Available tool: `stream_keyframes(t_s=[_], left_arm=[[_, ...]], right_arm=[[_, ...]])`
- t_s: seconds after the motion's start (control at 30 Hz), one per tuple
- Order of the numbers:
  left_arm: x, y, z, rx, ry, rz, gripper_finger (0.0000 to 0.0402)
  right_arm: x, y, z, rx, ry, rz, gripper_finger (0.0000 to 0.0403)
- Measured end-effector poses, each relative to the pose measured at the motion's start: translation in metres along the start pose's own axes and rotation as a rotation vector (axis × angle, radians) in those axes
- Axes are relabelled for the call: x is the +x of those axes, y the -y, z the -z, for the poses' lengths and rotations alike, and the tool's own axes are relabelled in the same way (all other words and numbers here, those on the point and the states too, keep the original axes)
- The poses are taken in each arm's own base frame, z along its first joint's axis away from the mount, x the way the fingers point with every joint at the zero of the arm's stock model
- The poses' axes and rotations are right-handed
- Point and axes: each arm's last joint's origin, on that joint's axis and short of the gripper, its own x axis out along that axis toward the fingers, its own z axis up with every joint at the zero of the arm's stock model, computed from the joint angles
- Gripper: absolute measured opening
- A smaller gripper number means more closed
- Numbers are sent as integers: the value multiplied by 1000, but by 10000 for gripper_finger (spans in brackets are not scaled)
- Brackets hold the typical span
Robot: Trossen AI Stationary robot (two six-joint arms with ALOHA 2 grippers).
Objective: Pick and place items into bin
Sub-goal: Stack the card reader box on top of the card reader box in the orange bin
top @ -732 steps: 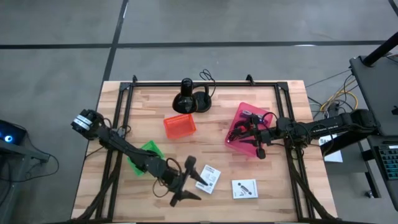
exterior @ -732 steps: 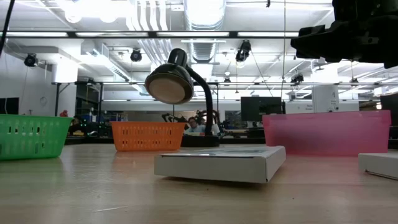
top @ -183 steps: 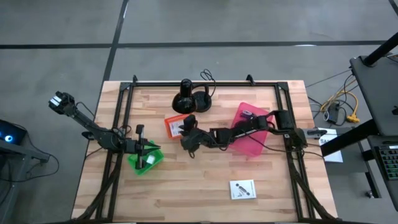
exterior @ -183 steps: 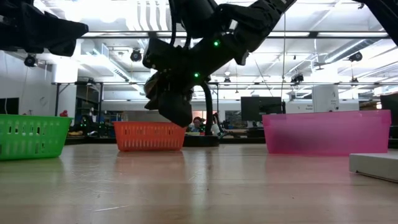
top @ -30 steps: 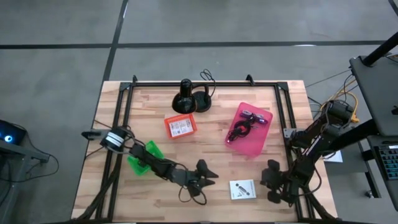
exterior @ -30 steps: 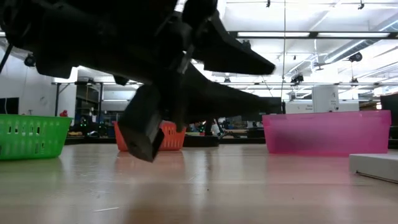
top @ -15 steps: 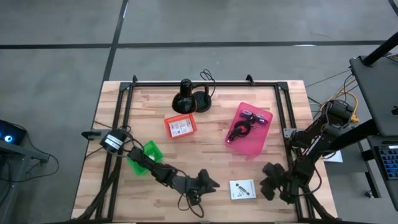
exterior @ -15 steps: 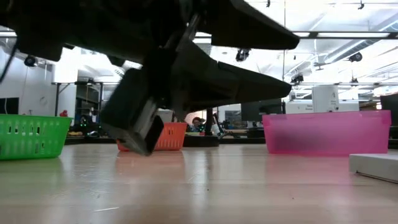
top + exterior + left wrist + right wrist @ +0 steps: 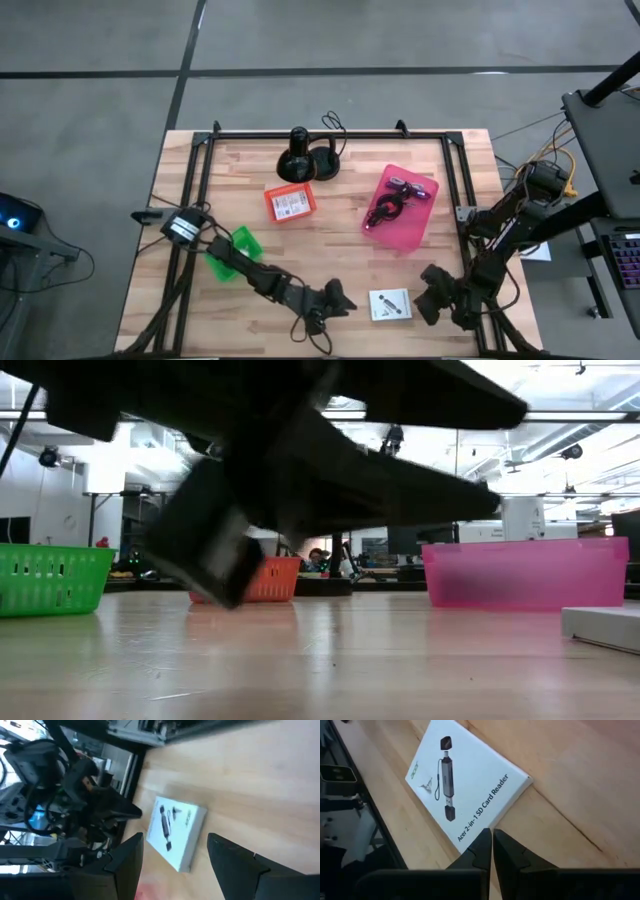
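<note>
A white printed box [image 9: 392,304] lies flat near the table's front edge; its picture side is up in the right wrist view [image 9: 465,790]. My left gripper [image 9: 347,298] hovers just left of it, open, fingers pointing at the box [image 9: 175,827]. My right gripper [image 9: 422,300] is shut at the box's right side, its tips [image 9: 491,834] over the box's edge. In the low view only the box's end [image 9: 602,624] shows, at the right edge. Another white card lies in the orange bin [image 9: 289,202]. A black cable and a purple strap lie in the pink bin [image 9: 400,208]. My right gripper's shut fingertips [image 9: 485,840] stand at the box's long edge [image 9: 470,842], slanting down from the table's right side. Whether they touch the box, I cannot tell. My left gripper touches nothing.
A green bin [image 9: 232,250] sits at the left under the left arm. A black round-based lamp with a cord [image 9: 300,160] stands at the far edge. Black frame rails run along the table's sides. Bare wood lies between the bins and the front edge.
My left gripper has moved toward the box and the near edge, rolling somewhat and staying open. My right gripper has rolled about its own pointing line and come down beside the box, and stays shut. The box has not moved.
</note>
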Motion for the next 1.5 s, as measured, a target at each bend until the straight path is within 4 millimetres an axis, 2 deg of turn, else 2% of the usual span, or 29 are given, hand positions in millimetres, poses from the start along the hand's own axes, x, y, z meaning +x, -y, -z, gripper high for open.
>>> stream_keyframes(t_s=[0.1, 0.27, 0.43, 0.77, 1.07, 1.2, 1.5], left_arm=[[11, 8, 6, 75, -29, 20, 205], [31, 4, 7, 92, -28, -15, 205], [42, -1, 7, 96, -12, 2, 205], [48, -10, 4, 76, -73, 141, 205], [55, -31, -2, 34, -54, 201, 205], [57, -39, 2, 21, -74, 264, 205], [59, -37, 19, 15, -74, 305, 205]], right_arm=[[0, 0, 0, 8, 0, 0, 8], [0, 0, 0, 30, 0, 0, 8], [0, 0, 1, 51, -18, 6, 8], [11, 11, 4, 142, -59, 38, 8], [22, 13, 10, 135, -66, 9, 8], [24, 13, 10, 130, -68, -12, 8], [25, 14, 9, 113, -55, -35, 8]])
